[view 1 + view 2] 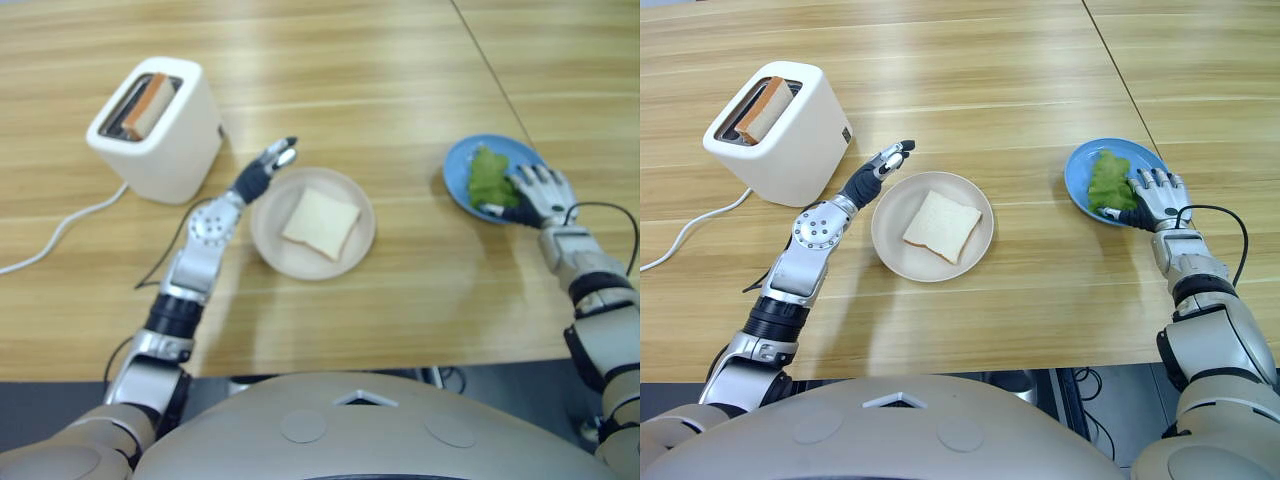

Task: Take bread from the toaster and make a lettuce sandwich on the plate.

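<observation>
Wooden table (1020, 60): left hand (880, 165) open, empty; right hand (1155, 195) grips the lettuce (1105, 180) by its edge, so it could slip.

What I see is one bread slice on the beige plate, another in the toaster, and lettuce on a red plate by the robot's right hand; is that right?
Almost. The plate under the lettuce is blue, not red; the right eye view shows it. The rest holds: one bread slice on the beige plate, another slice in the toaster, right hand by the lettuce.
</observation>
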